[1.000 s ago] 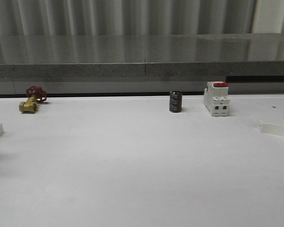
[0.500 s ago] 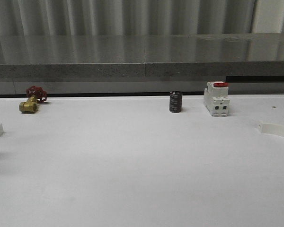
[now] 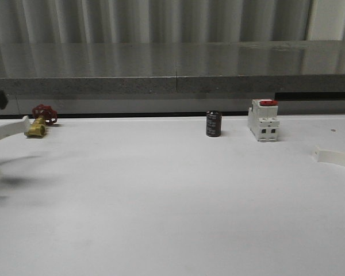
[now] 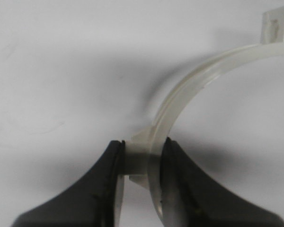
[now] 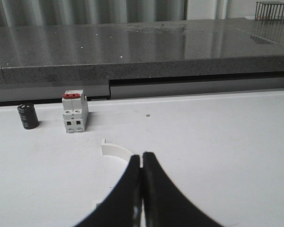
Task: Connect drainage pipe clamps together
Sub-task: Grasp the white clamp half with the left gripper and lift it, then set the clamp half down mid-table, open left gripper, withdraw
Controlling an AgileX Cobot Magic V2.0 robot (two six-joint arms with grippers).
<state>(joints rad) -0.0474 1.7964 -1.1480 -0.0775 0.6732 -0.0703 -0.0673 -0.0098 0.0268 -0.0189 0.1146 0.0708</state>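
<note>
My left gripper (image 4: 142, 152) is shut on the small outer tab of one white drainage pipe clamp (image 4: 194, 85), whose arc curves away to a flat end flange. In the front view that clamp (image 3: 3, 133) hangs above the table at the far left, casting a blurred shadow. The other clamp (image 3: 335, 156) lies flat on the white table (image 3: 172, 207) at the far right. In the right wrist view this second clamp (image 5: 116, 150) sits just beyond my right gripper (image 5: 142, 158), partly hidden behind the fingers, which are shut with nothing between them.
A brass valve with a red handle (image 3: 39, 121) sits at the back left, close to the lifted clamp. A black cylinder (image 3: 213, 123) and a white boxy switch with a red top (image 3: 263, 119) stand at the back, before a grey stone ledge (image 3: 172, 83).
The left clamp has risen off the table and swung rightward into the front view, with its shadow now beneath it. The right clamp and the other objects have not moved.
</note>
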